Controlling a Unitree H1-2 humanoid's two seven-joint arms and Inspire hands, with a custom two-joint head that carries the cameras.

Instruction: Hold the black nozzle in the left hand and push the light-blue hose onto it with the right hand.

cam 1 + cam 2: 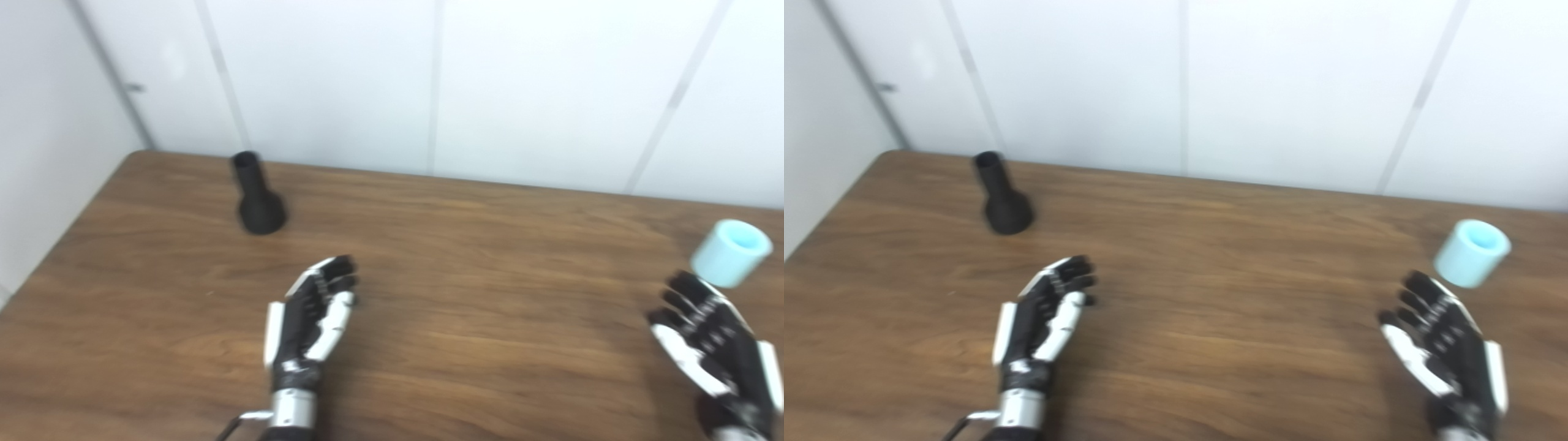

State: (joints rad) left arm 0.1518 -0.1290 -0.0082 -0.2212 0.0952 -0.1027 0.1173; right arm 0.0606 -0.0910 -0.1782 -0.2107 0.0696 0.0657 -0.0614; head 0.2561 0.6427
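Note:
The black nozzle [257, 196] stands on its wide base at the far left of the wooden table [465, 257], narrow neck up. The light-blue hose [731, 252], a short hollow cylinder, stands at the far right, tilted slightly. My left hand [313, 315] hovers part shut near the table's front, well short of the nozzle and a little to its right. My right hand [710, 334] is open, fingers spread, just in front of the hose and apart from it. Neither hand holds anything.
White wall panels [429, 86] rise right behind the table's far edge. The table's left edge [67, 233] runs well to the left of the nozzle. Bare wood lies between the two hands.

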